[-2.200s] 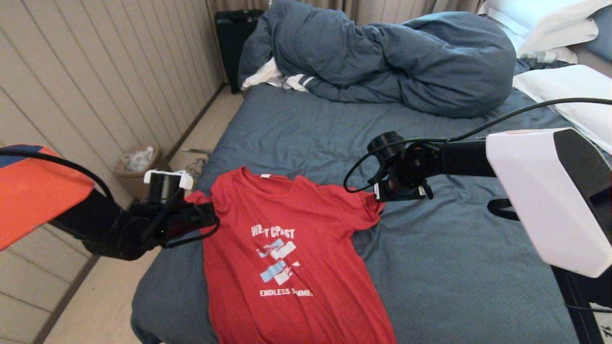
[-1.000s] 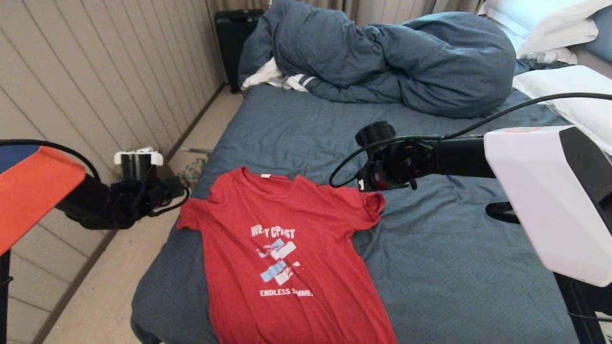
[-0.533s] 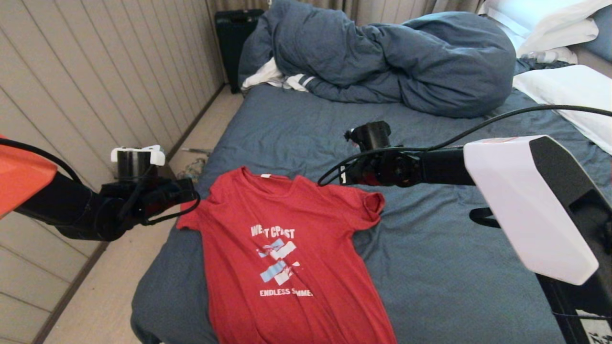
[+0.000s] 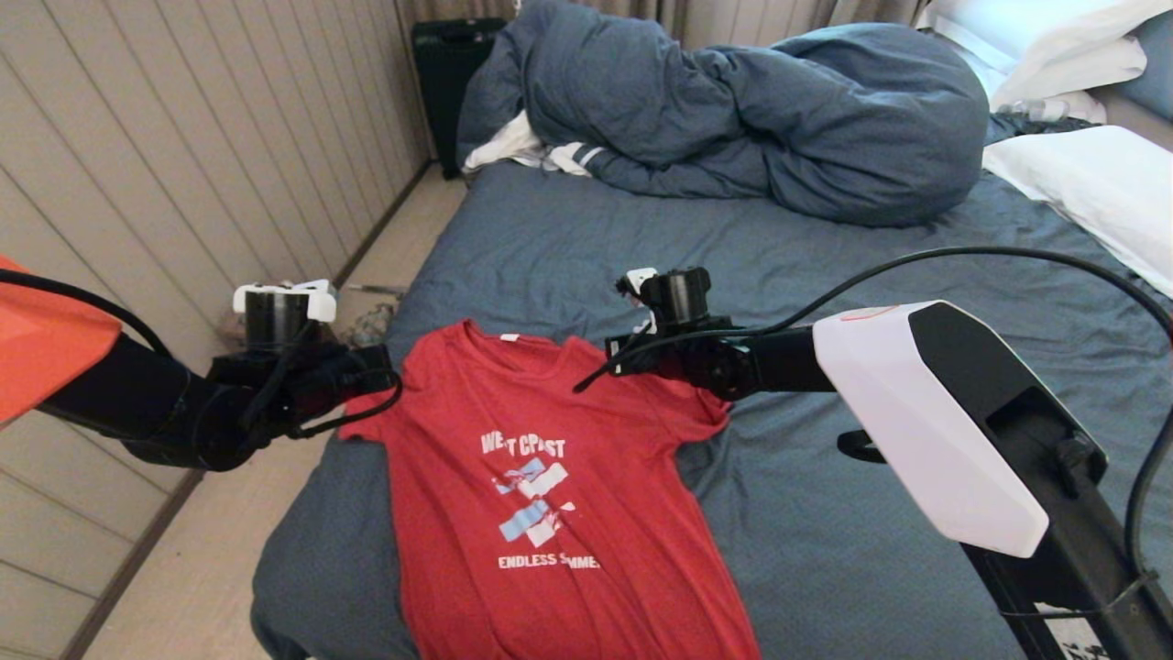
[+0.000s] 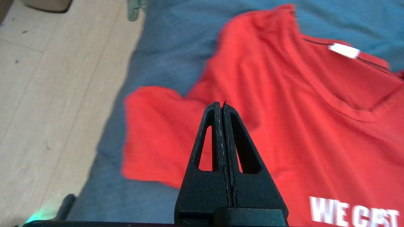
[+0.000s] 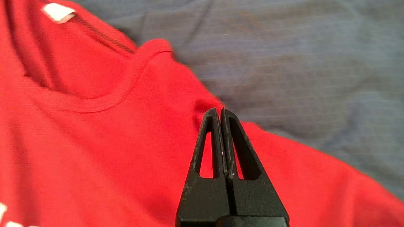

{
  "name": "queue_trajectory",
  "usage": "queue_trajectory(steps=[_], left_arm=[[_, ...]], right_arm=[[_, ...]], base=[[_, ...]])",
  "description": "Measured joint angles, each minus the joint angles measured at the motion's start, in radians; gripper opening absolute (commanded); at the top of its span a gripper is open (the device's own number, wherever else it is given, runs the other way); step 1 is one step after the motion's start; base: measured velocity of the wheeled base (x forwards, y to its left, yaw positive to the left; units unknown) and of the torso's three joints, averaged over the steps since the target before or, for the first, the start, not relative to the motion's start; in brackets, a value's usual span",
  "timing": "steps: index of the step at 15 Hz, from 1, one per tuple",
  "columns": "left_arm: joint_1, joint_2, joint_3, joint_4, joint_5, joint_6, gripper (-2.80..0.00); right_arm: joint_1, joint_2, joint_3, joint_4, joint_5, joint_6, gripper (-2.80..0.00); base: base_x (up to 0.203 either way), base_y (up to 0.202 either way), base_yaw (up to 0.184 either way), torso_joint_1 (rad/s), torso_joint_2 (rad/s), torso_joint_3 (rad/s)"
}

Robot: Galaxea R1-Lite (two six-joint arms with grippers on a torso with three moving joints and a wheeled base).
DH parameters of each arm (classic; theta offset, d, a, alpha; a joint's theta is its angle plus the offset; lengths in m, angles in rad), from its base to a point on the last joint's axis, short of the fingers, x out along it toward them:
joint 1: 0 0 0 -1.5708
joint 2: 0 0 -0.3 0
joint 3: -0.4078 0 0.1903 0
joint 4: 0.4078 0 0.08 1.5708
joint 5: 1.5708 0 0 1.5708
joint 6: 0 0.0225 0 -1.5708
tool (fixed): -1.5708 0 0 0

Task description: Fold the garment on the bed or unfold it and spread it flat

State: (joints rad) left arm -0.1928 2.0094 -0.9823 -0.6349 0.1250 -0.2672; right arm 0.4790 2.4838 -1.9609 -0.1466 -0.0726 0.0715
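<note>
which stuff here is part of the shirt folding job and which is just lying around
Job: red T-shirt, bed, left gripper, right gripper.
Lying about: bunched duvet, white striped cloth, pillows, black case.

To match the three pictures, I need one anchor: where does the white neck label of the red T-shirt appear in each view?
Head view: white neck label, at the collar's back, centre-left.
Left wrist view: label, upper right.
Right wrist view: label, top left corner.
Shared landmark: the red T-shirt's collar.
</note>
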Motion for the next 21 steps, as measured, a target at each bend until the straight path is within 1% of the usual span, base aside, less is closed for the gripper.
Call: queue_trajectory(steps=[3, 5, 7, 9, 11, 13, 16, 18, 20, 21], left_arm=[[-0.005, 0.003, 0.003, -0.001, 0.0, -0.031, -2.8], [-0.005, 0.01, 0.003, -0.003, 0.003, -0.033, -2.8], [-0.01, 0.015, 0.003, -0.024, 0.006, -0.032, -2.8], [-0.01, 0.017, 0.007, -0.031, 0.007, -0.032, -2.8], [-0.01, 0.018, 0.01, -0.031, 0.009, -0.031, -2.8], [-0.011, 0.018, 0.008, -0.03, 0.026, -0.031, -2.8], [-0.01, -0.006, 0.002, -0.026, 0.029, -0.032, -2.8], [-0.01, -0.062, 0.008, -0.003, 0.03, -0.03, -2.8], [-0.008, -0.165, 0.048, 0.044, 0.034, -0.028, -2.8], [-0.004, -0.237, 0.088, 0.067, 0.034, -0.027, -2.8]], right_arm=[[0.014, -0.004, 0.0, 0.005, 0.002, -0.005, -2.8], [0.017, -0.002, 0.001, 0.001, 0.005, -0.02, -2.8], [0.017, 0.002, 0.001, -0.006, 0.047, -0.027, -2.8], [0.017, 0.015, 0.001, -0.029, 0.065, -0.027, -2.8], [0.017, 0.033, 0.001, -0.057, 0.064, -0.028, -2.8], [0.016, 0.031, 0.001, -0.055, 0.055, -0.026, -2.8], [0.017, -0.01, 0.003, -0.048, 0.053, -0.023, -2.8], [0.018, -0.067, 0.005, -0.016, 0.032, -0.022, -2.8], [0.019, -0.153, 0.01, 0.069, -0.028, -0.02, -2.8], [0.019, -0.208, 0.023, 0.119, -0.068, -0.017, -2.8]], base=[[0.0, 0.0, 0.0, 0.0, 0.0, 0.0], [0.0, 0.0, 0.0, 0.0, 0.0, 0.0], [0.0, 0.0, 0.0, 0.0, 0.0, 0.0], [0.0, 0.0, 0.0, 0.0, 0.0, 0.0], [0.0, 0.0, 0.0, 0.0, 0.0, 0.0], [0.0, 0.0, 0.0, 0.0, 0.0, 0.0], [0.0, 0.0, 0.0, 0.0, 0.0, 0.0], [0.0, 0.0, 0.0, 0.0, 0.0, 0.0], [0.0, 0.0, 0.0, 0.0, 0.0, 0.0], [0.0, 0.0, 0.0, 0.0, 0.0, 0.0]])
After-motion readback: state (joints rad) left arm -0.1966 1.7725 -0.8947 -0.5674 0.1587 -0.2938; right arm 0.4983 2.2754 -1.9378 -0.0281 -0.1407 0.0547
